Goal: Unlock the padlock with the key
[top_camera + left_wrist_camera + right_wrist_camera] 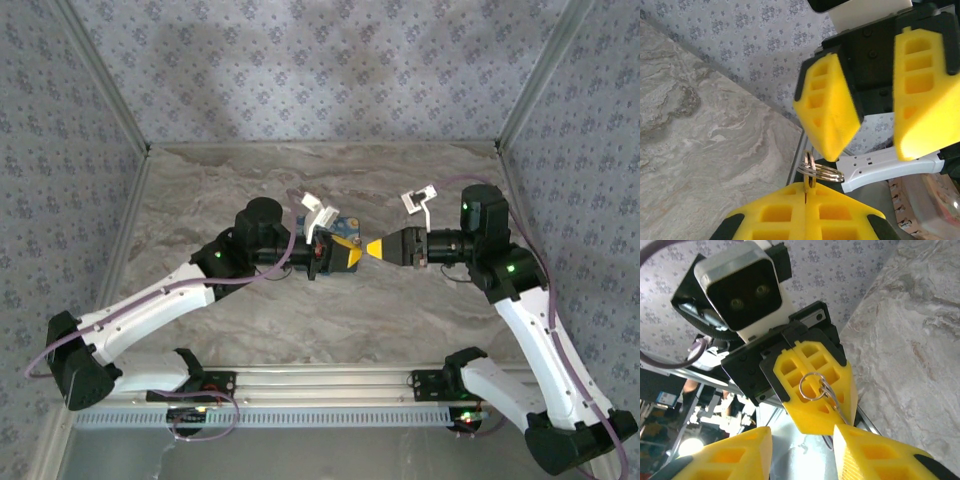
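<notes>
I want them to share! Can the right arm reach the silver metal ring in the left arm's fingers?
Probably yes: the open right gripper faces the silver metal ring, with nothing between.

Shiny metal key ring (812, 172); matt plastic pincer pads (827, 105); smooth table (700, 150)

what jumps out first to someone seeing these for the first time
The two arms meet nearly tip to tip above the middle of the marble table. The left gripper is shut on a small metal key ring, which pokes out from between its yellow fingers. The right gripper faces it close up, its fingers apart.
</notes>
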Tool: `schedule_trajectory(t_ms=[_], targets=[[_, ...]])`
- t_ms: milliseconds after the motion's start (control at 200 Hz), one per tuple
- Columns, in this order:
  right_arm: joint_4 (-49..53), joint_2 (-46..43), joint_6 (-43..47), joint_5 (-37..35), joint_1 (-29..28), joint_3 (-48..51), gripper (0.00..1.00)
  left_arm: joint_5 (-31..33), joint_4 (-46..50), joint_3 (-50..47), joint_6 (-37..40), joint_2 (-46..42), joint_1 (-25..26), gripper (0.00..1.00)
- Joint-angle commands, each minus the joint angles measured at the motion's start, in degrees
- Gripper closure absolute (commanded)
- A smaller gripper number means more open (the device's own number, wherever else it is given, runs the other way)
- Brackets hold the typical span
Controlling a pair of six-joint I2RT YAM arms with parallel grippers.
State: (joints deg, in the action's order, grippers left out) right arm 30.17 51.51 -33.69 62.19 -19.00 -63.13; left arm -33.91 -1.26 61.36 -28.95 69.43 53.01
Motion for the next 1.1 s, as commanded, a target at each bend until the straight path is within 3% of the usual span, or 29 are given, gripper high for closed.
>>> schedule_trajectory(t_ms=[0, 510, 665, 755, 1014, 1094], targets=[[-2.1, -0.9, -0.2, -0.1, -0.3, 0.3, 0.58, -2.2, 0.1, 2.6, 0.6, 0.2, 0.3, 1.00], [-2.3, 0.4, 1.0, -2.0, -3.5, 0.5, 0.60, -4.6, 1.3, 4.9, 1.2, 1.8, 1.7, 1.00], [-0.6, 1.0, 2.6, -4.6, -4.0, 0.3, 0.50, -4.9, 1.4, 4.9, 1.3, 1.7, 1.9, 1.00], [-0.1, 1.1, 3.1, -6.0, -4.1, 0.3, 0.50, -5.0, 1.4, 4.9, 1.3, 1.7, 1.9, 1.00], [-0.1, 1.6, 3.7, -5.5, -4.4, 0.4, 0.70, -5.3, 1.8, 5.1, 1.4, 1.6, 2.0, 1.00], [0.1, 1.8, 3.9, -5.2, -4.4, 0.6, 0.81, -5.4, 2.0, 5.3, 1.5, 1.7, 2.0, 1.00]])
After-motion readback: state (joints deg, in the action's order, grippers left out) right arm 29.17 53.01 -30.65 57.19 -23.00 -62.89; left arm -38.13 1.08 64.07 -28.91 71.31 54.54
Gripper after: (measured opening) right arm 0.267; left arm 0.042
